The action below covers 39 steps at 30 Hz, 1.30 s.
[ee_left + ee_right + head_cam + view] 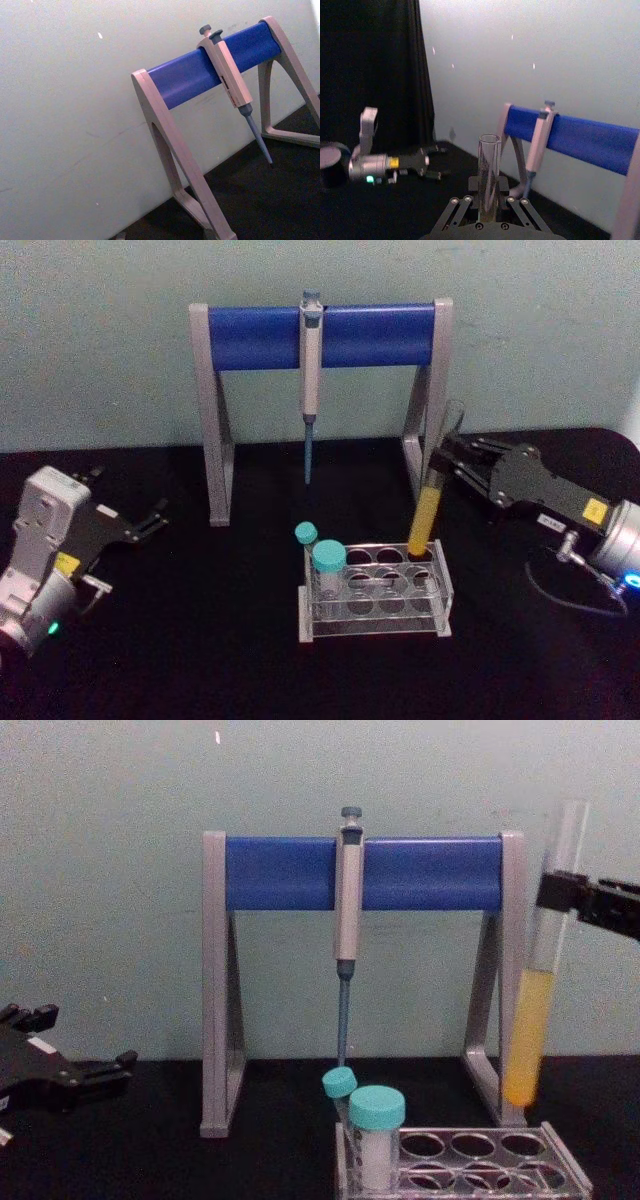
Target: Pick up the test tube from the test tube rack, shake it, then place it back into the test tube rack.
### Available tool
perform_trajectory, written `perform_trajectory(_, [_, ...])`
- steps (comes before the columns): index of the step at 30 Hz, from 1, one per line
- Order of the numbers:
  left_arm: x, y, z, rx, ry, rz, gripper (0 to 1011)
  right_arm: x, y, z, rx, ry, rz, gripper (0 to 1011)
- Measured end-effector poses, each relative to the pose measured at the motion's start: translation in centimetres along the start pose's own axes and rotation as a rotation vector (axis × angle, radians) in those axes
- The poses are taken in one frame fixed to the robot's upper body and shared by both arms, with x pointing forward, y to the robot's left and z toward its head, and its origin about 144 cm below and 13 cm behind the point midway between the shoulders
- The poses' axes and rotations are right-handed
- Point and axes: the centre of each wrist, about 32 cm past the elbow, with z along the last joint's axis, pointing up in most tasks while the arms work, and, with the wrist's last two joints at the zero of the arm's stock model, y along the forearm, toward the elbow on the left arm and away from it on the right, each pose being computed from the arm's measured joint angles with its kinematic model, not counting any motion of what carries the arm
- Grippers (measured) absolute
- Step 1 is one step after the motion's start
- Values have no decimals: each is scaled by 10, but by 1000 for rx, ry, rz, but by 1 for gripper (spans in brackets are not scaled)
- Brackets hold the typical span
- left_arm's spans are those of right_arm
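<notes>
The test tube rack [445, 585], capped tubes [328, 560] leftmost, stands before the pipette stand [260, 337].

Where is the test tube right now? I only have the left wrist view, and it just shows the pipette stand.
Observer: The right gripper holds the test tube by its upper part.
Operator: Is it out of the rack?
Observer: In the chest view its round bottom hangs just above the test tube rack, near the right end.
Operator: And the left arm?
Observer: The left gripper is open, far to the left, apart from the rack.
</notes>
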Motion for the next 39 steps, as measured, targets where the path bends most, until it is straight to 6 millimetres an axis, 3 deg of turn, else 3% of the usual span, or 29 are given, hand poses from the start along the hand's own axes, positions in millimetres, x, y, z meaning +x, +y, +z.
perform_trajectory(8, [0, 0, 0, 0, 0, 0, 1001, 0, -16, 13, -101, -96, -68, 227])
perform_trajectory(13, [0, 0, 0, 0, 0, 0, 1001, 0, -15, 14, -108, -134, -119, 227])
perform_trajectory(22, [0, 0, 0, 0, 0, 0, 1001, -2, 13, 3, -54, -179, -218, 228])
perform_trajectory(30, [0, 0, 0, 0, 0, 0, 1001, -7, 41, -11, -9, -160, -171, 227])
perform_trajectory(39, [0, 0, 0, 0, 0, 0, 1001, -11, 45, -11, 5, -95, -44, 227])
